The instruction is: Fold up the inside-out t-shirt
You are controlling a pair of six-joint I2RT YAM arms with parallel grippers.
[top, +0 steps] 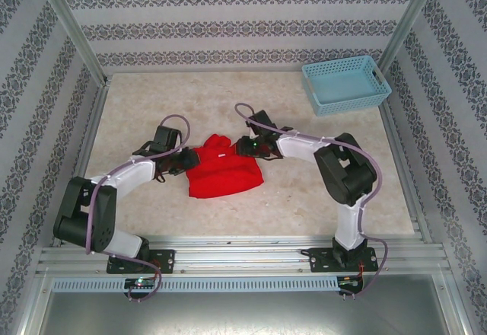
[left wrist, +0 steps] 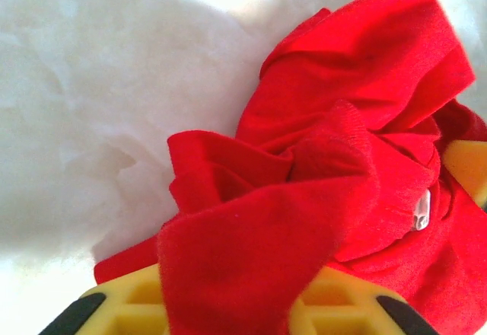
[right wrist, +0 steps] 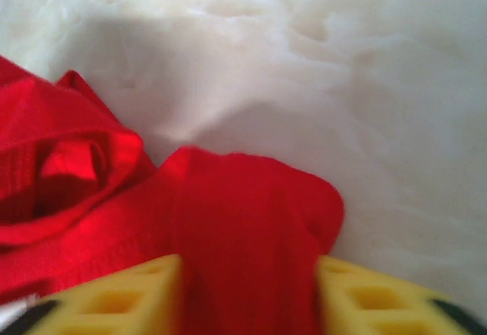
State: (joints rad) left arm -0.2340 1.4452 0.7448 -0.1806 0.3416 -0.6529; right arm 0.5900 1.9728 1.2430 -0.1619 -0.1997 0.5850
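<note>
Left end effector point(top: 183, 160) jaws narrow, red cloth bunched between yellow fingers point(left wrist: 125, 304). Right end effector point(top: 242, 147) a bit wider, cloth fills its gap too. Beige mottled worktop point(top: 319, 190), patterned walls point(top: 228, 23), light blue basket point(top: 346, 85) at 1 o'clock corner. Inside-out t-shirt point(top: 224, 173) crumpled mid-worktop; left end effector grips its 9 o'clock edge, right is closing on its 1 o'clock edge.
</note>
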